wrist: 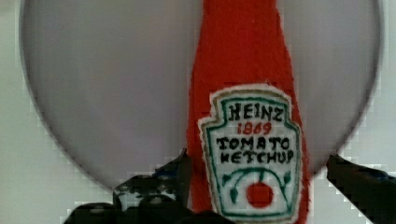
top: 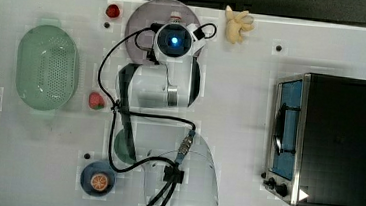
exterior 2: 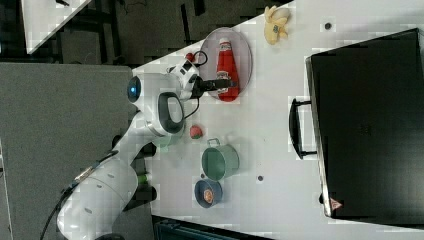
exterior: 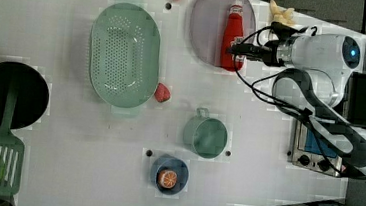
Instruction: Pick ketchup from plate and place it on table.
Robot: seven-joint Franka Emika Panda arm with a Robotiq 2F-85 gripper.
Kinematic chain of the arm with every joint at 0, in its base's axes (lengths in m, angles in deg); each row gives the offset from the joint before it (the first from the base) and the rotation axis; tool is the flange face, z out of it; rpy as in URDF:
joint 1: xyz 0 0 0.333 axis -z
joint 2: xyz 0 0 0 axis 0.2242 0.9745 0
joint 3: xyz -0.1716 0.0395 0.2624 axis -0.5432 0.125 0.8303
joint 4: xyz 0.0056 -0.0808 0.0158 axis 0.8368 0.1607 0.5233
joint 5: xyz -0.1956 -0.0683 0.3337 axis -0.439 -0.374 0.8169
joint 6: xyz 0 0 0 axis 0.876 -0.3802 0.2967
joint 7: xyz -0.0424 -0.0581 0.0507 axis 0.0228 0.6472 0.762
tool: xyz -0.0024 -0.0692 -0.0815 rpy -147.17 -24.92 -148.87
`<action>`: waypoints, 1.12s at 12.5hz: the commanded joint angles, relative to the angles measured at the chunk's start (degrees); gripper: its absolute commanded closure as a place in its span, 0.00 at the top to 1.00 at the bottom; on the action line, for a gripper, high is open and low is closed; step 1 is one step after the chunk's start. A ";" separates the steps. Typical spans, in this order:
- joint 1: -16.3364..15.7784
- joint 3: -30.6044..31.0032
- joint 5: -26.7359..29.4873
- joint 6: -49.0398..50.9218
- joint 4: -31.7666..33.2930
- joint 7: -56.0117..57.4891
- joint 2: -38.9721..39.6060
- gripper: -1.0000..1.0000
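The small red squeeze ketchup bottle (exterior: pixel 232 37) lies flat on the large round lilac-grey plate (exterior: pixel 205 29), its base near the plate's rim. The end effector (wrist: pixel 257 182) stands wide, fingers either side of the bottle, not gripping. Bare white desk (exterior: pixel 250 119) lies open beside the plate.

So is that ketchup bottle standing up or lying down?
Lying down. The ketchup rests flat along the plate; the wrist view shows its label face-up between the open gripper fingers.

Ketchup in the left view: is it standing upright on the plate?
No, the ketchup lies flat on the plate, its base toward the rim.
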 commanded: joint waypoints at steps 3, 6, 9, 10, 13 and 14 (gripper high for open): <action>0.00 -0.38 -1.00 -5.90 -1.07 1.95 3.90 1.00; -0.11 -0.30 -1.00 -6.41 -1.20 1.96 4.13 0.96; -0.07 -0.29 -0.99 -6.57 -1.24 1.95 3.83 0.65; -0.13 -0.23 -0.99 -6.49 -1.23 1.93 3.68 0.65; 0.01 -0.25 -0.83 -6.48 -2.14 0.89 1.13 0.65; 0.11 -0.24 -0.75 -5.90 -2.28 0.34 -0.82 0.65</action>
